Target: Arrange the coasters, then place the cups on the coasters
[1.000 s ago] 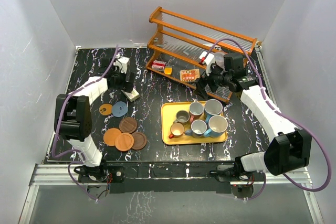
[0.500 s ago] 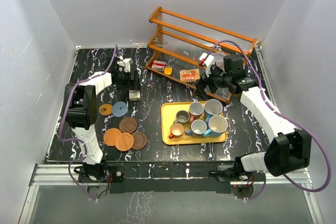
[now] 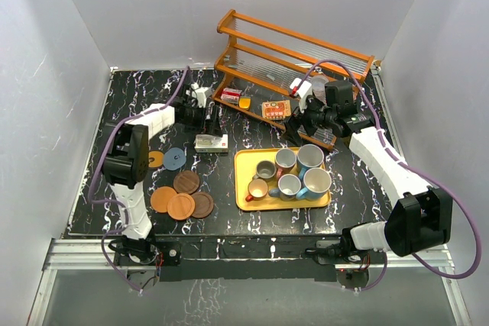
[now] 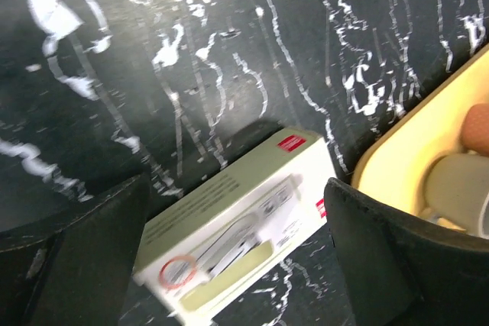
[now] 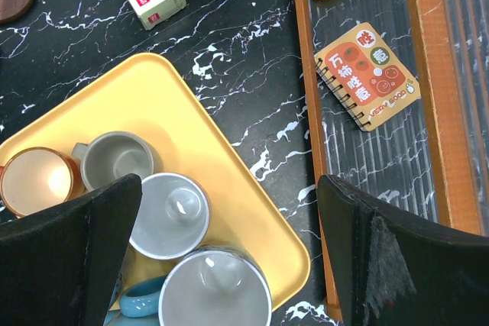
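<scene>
The coasters come first: six thin discs lying flat on the black table, near-left. Four are bunched by the near edge, touching or overlapping. The blue-grey one and an orange one sit a bit farther back, the orange partly hidden by the L arm. They're prob. light and stiff, w/ almost no edge to pinch. Best bet is fingers down either side of the rim, or sliding one off its neighbour.

The cups are six mugs packed tight on the yellow tray, centre-right. They look like glazed ceramic, so hard, slick and chippable. There's little room betw. them, so an outer one goes first, taken by the wall at the rim or by the handle.

The L gripper hangs over the white box, just far-left of the tray. Its jaws are spread wide, w/ the box lying on the table betw. the fingers, not clamped. The R gripper hovers above the tray's far side, beside the wooden rack. Its jaws are wide apart too, empty and touching nothing.
</scene>
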